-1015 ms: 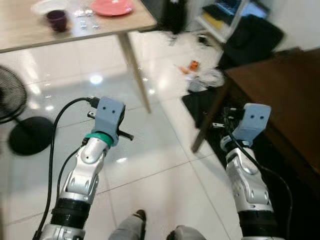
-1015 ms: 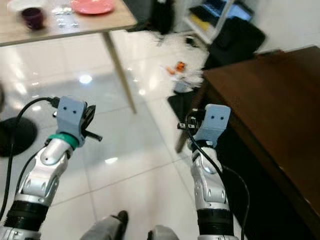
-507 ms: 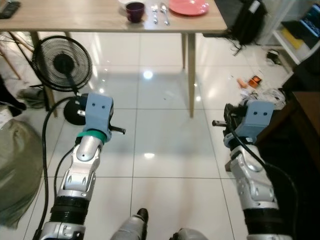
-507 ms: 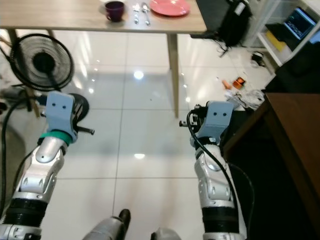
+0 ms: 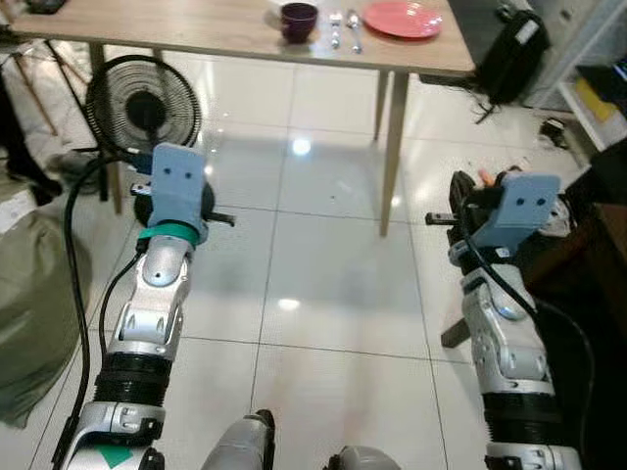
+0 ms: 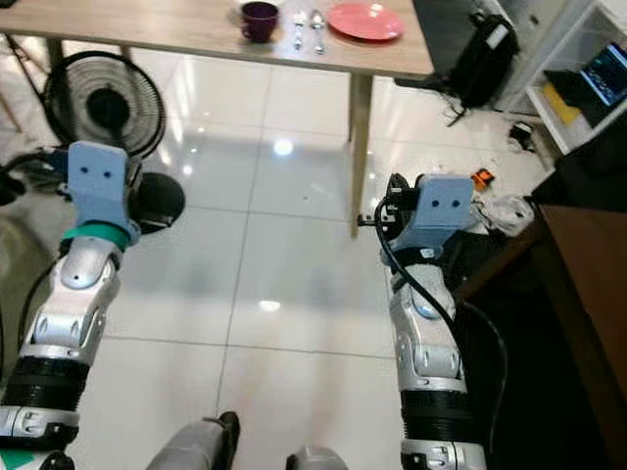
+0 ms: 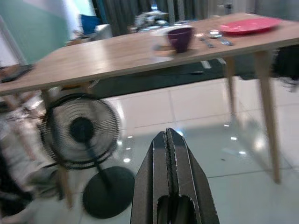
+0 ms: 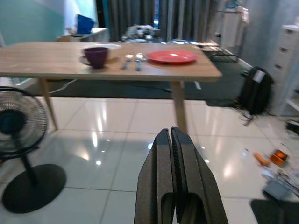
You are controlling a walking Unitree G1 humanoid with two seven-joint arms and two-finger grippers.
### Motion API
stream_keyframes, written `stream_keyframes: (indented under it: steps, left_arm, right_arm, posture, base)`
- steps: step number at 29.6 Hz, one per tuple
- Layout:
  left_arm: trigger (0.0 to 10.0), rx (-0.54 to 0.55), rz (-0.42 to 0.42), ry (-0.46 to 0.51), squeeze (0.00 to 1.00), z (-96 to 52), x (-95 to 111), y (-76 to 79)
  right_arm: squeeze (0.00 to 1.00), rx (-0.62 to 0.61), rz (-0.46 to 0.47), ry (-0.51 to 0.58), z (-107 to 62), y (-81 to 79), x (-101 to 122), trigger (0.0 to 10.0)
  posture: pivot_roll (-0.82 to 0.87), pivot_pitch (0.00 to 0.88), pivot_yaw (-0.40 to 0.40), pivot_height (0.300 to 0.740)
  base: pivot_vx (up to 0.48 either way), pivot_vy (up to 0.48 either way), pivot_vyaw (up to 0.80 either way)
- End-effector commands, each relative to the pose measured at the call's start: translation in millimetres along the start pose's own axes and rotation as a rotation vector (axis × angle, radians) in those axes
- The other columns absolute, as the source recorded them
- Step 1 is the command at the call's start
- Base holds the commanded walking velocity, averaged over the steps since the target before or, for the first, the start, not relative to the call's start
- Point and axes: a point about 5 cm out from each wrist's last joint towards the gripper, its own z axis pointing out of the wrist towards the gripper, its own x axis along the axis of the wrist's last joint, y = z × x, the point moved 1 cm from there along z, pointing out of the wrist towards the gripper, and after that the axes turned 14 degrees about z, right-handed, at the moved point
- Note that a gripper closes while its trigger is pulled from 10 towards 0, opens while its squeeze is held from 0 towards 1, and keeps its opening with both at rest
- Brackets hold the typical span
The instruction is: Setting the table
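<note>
A long light-wood bench (image 8: 56, 60) on slim tapered legs stands across the glossy white tiled floor (image 5: 323, 284), well ahead of the robot. Toward its right end sit the table things: a dark purple cup (image 8: 96, 57), then a silver fork and spoon lying side by side just beside it, then a flat coral-pink round plate (image 8: 172, 56) nearest the bench's corner. A white dish (image 8: 100, 46) lies just behind the cup; whether the two touch I cannot make out.

Both silver arms are raised in front of the body, well short of the bench, over bare floor. The left claw (image 7: 171, 140) has its two black fingers pressed flat together, clenched on nothing, pointing toward the bench with the cup ahead of it. The right claw (image 8: 172, 138) is likewise clenched shut and empty, aimed at the bench's right front leg (image 8: 178, 105), with the plate above.

A black pedestal fan (image 5: 143, 103) with a round wire cage stands on the floor under the bench's left part, its disc base (image 8: 33, 186) on the tiles. A black backpack (image 5: 513, 47) leans beyond the bench's right end, and small clutter with an orange bit (image 8: 279, 155) lies on the floor to the right. A grey-green sack (image 5: 34, 313) slumps at the robot's left.
</note>
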Motion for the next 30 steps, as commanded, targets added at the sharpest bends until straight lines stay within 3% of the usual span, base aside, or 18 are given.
stream_keyframes:
  steps: [1, 23, 30]
  left_arm:
    - [10.0, -0.020, -0.006, -0.005, 0.00, -0.1, -2, 5.5]
    - [10.0, -0.033, -0.009, -0.001, 0.00, -0.9, -3, 11.3]
    - [10.0, -0.039, -0.010, 0.003, 0.00, -1.0, -2, 12.0]
  right_arm:
    - [0.00, -0.018, 0.000, 0.004, -0.8, 4.6, 1, 10.0]
    - [0.00, -0.065, 0.013, 0.002, 0.5, 11.7, 0, 10.0]
    - [0.00, -0.091, 0.022, -0.006, 1.2, 15.0, -1, 10.0]
  posture:
    - [0.03, 0.000, 0.015, 0.740]
    - [0.03, 0.000, 0.014, 0.740]
    - [0.03, 0.000, 0.015, 0.740]
  base:
    - [0.465, 0.000, 0.00]
    - [0.465, 0.000, 0.00]
    - [0.465, 0.000, -0.68]
